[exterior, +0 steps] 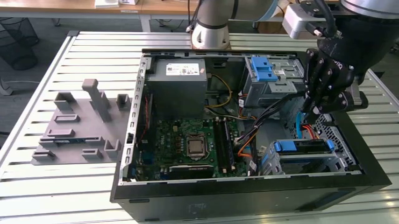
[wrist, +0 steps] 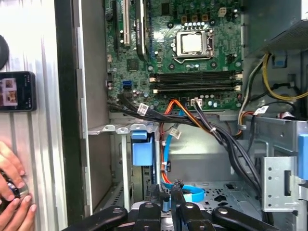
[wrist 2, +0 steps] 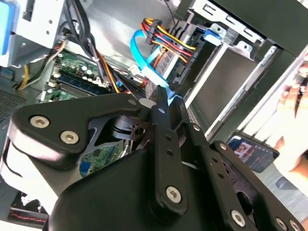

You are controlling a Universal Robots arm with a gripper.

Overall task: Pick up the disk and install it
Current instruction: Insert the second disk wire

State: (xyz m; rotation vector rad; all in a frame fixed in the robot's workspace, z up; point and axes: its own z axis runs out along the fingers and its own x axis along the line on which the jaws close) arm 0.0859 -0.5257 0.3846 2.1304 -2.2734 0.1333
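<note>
White slatted table: carries everything listed below.
Open black computer case: lying on its side, mid-table towards the exterior view's right.
Grey moulded fixture: on the table just beside the case, at the exterior view's left.
Grey power-supply box: far corner of the case interior, white sticker uppermost.
Green motherboard: on the case floor, nearer than the box.
Gripper: black, hanging inside the case at the exterior view's right, over the bundled wiring; fingertips slightly apart in both wrist views, a bit of blue cable seen between them.
Blue latch with silver cage: far right of the interior.
Disk: seated in the near-right drive bay, below the gripper and apart from it, with its blue carrier frame facing into the case.
Blue flat cable: looping just beside the fingertips.
Phone: flat on the table outside the case wall.
Person's hand: near the phone.
</note>
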